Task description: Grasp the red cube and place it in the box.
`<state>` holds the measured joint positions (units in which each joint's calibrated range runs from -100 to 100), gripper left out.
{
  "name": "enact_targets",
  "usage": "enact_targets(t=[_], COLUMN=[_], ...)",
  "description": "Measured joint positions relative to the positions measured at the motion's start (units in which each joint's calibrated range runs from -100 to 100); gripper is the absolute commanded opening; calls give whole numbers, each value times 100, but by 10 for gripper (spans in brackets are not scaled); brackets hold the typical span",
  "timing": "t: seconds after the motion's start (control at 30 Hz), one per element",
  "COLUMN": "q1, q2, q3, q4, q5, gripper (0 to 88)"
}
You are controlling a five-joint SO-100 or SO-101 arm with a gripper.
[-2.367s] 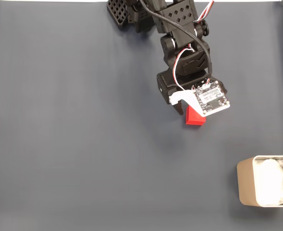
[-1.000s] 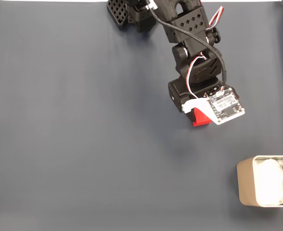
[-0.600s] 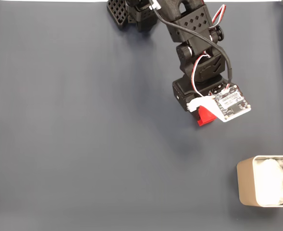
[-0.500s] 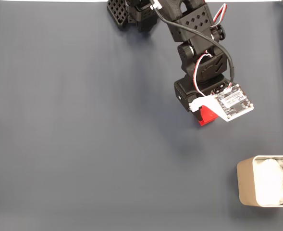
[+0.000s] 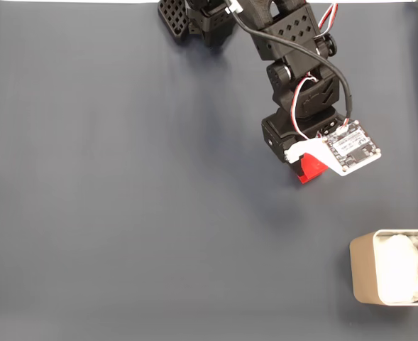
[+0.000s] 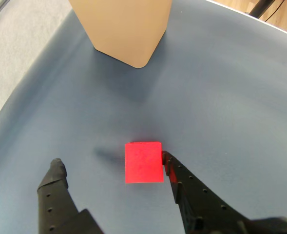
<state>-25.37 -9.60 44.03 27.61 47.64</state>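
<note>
In the wrist view the fingers (image 6: 111, 165) stand parted, wider than the red cube (image 6: 143, 162). The right-hand finger touches the cube's right edge near its upper corner; the left-hand finger is well apart from it, with bare surface between. The fingers have no clamp on the cube. A small dark shadow lies just left of the cube, and whether it rests on the surface or is slightly raised cannot be told.

Beneath the fingers spreads a dark slate-blue mat covering the worktop (image 6: 240, 97). At the left edge of the wrist view the mat ends against a pale grey floor, and at the top right corner a strip of light wood shows.

In the fixed view the cube (image 5: 309, 170) peeks out from under a white bracket and a small circuit board (image 5: 352, 147) mounted on the black arm (image 5: 294, 64), which reaches down from the top edge.

Ahead of the fingers in the wrist view, beyond the cube, stands the beige box (image 6: 121, 27), its rounded corner nearest. In the fixed view the box (image 5: 361, 273) sits well apart from the fingers, at the lower right, with white soft lining (image 5: 399, 266) inside it.
</note>
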Motion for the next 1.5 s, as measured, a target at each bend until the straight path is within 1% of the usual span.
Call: enact_targets(t=[0.6, 0.7, 0.8, 0.9, 1.5], q1=[15, 15, 15, 15, 30], q2=[0, 0, 0, 0, 182], q3=[0, 0, 0, 0, 0], q4=[0, 0, 0, 0, 56], q5=[0, 0, 0, 20, 122], gripper=[392, 370, 316, 286, 262])
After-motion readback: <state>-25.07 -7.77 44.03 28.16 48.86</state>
